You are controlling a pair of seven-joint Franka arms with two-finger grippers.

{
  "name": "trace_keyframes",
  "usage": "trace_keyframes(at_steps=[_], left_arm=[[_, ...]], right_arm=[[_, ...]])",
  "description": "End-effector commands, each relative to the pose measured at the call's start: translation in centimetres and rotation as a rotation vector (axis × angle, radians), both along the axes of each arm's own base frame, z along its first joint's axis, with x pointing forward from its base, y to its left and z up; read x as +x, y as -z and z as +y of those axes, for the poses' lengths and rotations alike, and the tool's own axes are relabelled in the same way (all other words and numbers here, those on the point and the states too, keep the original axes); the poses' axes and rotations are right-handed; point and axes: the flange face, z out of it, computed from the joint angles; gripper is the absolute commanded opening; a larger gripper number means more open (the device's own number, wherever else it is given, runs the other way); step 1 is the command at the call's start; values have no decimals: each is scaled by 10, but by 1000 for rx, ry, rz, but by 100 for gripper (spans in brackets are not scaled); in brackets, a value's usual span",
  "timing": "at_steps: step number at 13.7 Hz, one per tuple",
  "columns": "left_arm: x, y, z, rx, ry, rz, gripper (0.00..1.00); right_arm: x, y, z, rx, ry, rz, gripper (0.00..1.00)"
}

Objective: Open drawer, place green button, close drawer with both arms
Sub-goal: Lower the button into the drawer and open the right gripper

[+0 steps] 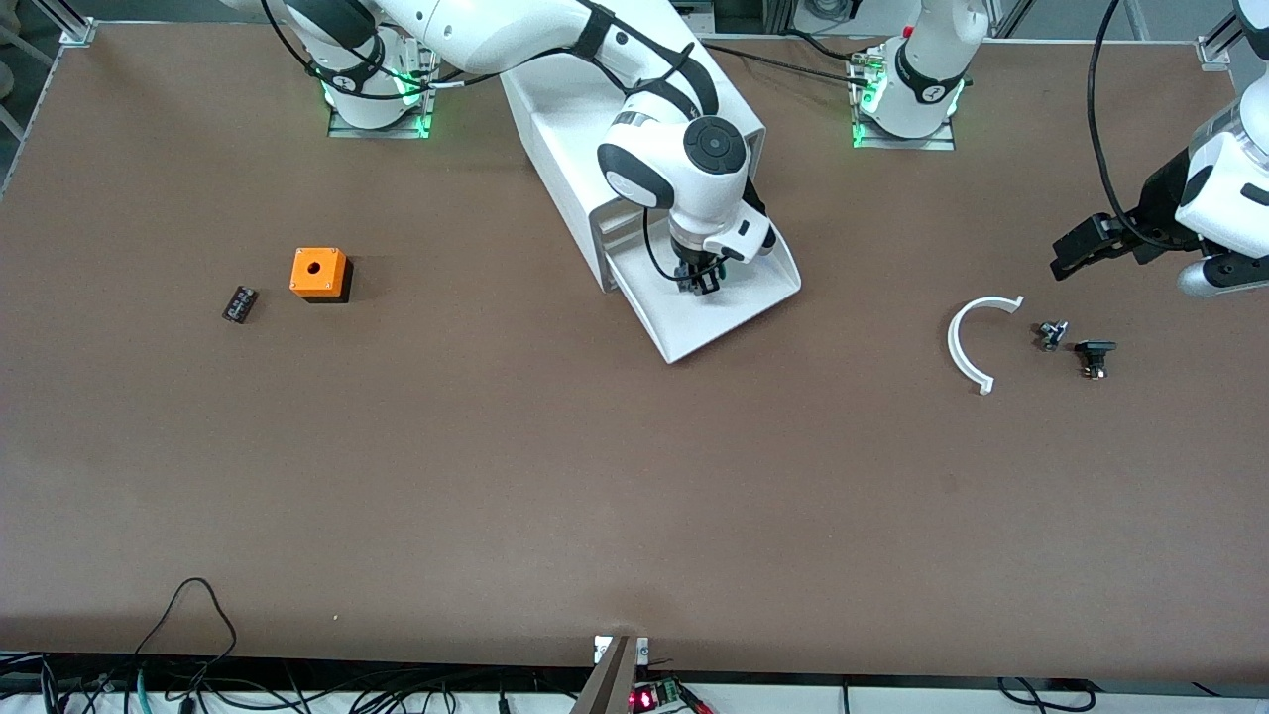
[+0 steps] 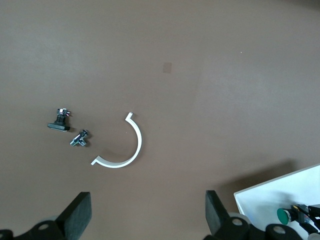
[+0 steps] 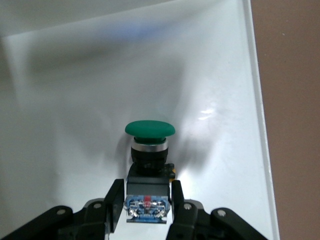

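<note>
At frame centre we see the right gripper (image 1: 702, 280) reaching down into the pulled-out drawer (image 1: 763, 297), clamped on the button (image 3: 148, 150), while at the right edge the left gripper (image 1: 1076, 248) waits, fingers spread, above the table (image 1: 595, 476).

Orange cube (image 1: 318, 273), white arc (image 1: 971, 344)

Both arms are glossy white with black joint bands and looping black cables; the bases glow green, and each end effector is matte black plastic.
</note>
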Motion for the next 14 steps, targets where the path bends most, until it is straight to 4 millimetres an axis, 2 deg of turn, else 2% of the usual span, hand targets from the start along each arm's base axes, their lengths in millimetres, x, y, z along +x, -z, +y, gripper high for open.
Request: trace_keyframes(at_steps=[1, 2, 4, 5, 6, 7, 9, 10, 12, 13, 14], left_arm=[[7, -4, 0, 37, 90, -13, 100], [7, -4, 1, 30, 129, -11, 100], [8, -2, 1, 26, 139, -9, 100], [13, 1, 1, 24, 139, -29, 100], [20, 11, 0, 24, 140, -35, 100], [27, 23, -2, 20, 131, -37, 100], [34, 49, -21, 18, 152, -28, 100], [40, 67, -28, 6, 124, -24, 100], [44, 108, -55, -56, 22, -43, 100], [43, 132, -73, -64, -1, -49, 100], [42, 153, -88, -91, -49, -57, 100]], right_arm=[[-6, -5, 5, -6, 66, -11, 100], [-3, -15, 6, 7, 87, -17, 100], [12, -60, 9, 71, 123, -56, 100], [22, -86, 4, 101, 139, -87, 100], [34, -113, -5, 134, 163, -118, 100], [48, -134, -19, 151, 211, -140, 100], [65, -189, -46, 201, 338, -165, 100], [77, -214, -67, 217, 382, -186, 100], [96, -247, -112, 233, 477, -215, 100], [109, -257, -136, 237, 593, -220, 100], [122, -259, -159, 234, 723, -216, 100]])
